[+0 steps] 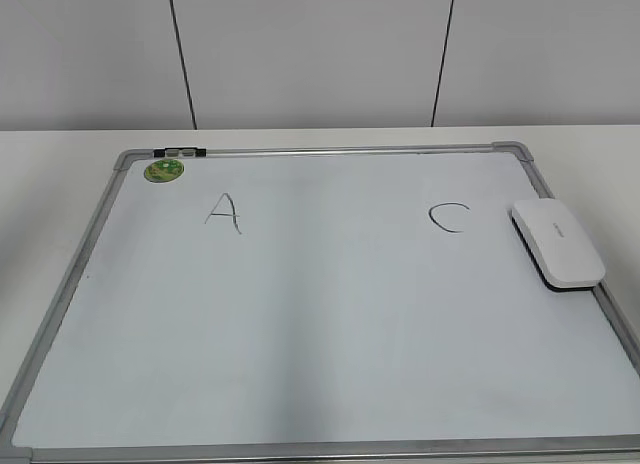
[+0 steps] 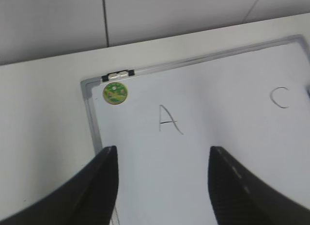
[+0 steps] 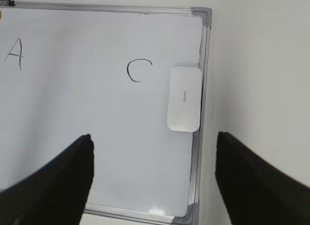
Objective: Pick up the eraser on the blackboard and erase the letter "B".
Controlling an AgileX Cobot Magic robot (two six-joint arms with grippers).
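The blackboard is a white dry-erase board with a grey frame, lying flat on the table. The white eraser rests on its right edge, just right of the handwritten "C"; it also shows in the right wrist view. A handwritten "A" is at the upper left. No letter "B" shows between them; that area is blank. My left gripper is open and empty above the board's left side. My right gripper is open and empty above the board's lower right corner. Neither gripper shows in the exterior view.
A small round green sticker sits in the board's upper left corner, beside a black and silver clip on the frame. The white table surrounds the board. A panelled wall stands behind.
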